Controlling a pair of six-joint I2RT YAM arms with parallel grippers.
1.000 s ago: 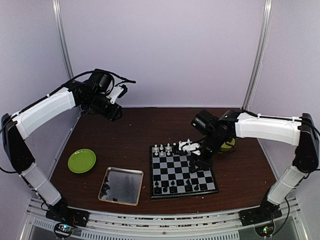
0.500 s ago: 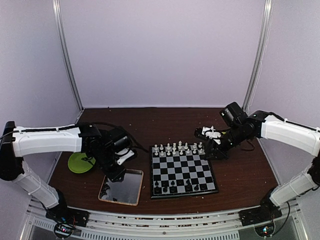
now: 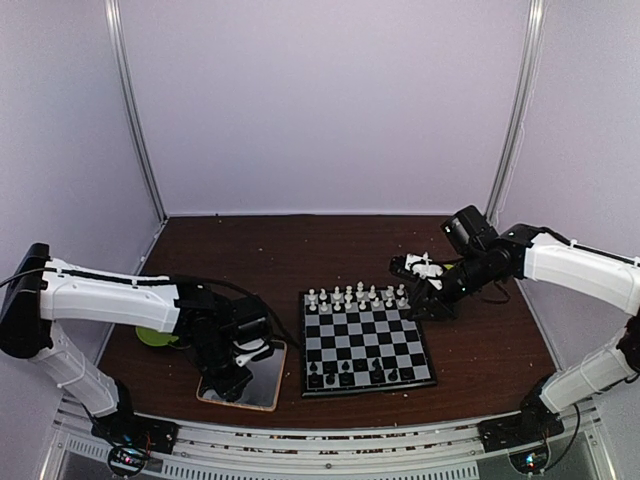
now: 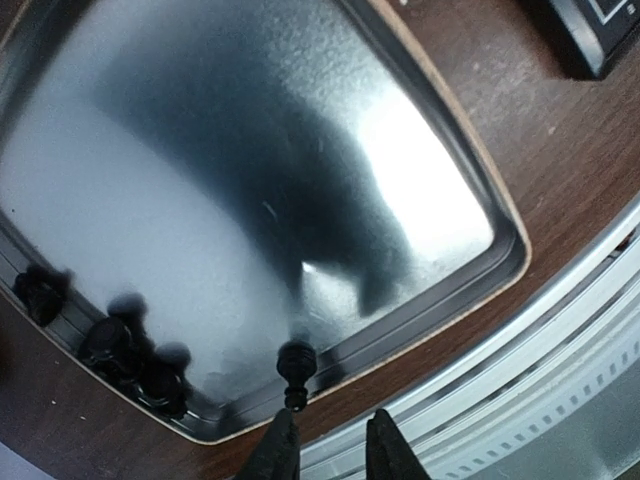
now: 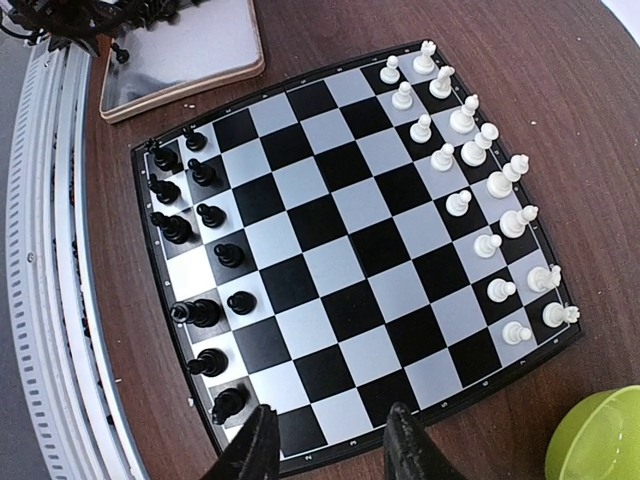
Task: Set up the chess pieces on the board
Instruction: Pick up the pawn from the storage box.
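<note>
The board (image 3: 365, 340) lies at table centre; it also fills the right wrist view (image 5: 340, 250). White pieces (image 3: 355, 296) stand in its two far rows. Several black pieces (image 3: 345, 372) stand in its near rows, with gaps between them. My left gripper (image 3: 238, 375) hangs low over the metal tray (image 3: 272, 388). In the left wrist view it (image 4: 330, 440) is open and empty. A black piece (image 4: 293, 368) lies just beyond the left fingertip (image 4: 280, 445). Three more black pieces (image 4: 112, 345) lie along the tray's rim. My right gripper (image 3: 432, 303) is open above the board's right edge (image 5: 330, 440).
A green plate (image 3: 150, 337) lies left of the tray, partly hidden by my left arm. A green bowl (image 5: 600, 440) sits right of the board. The table's metal front rail (image 4: 520, 380) runs close beside the tray.
My left arm swung down from high at the back left onto the tray's near edge. My right arm pulled back right from the board's far rows, then stayed still.
</note>
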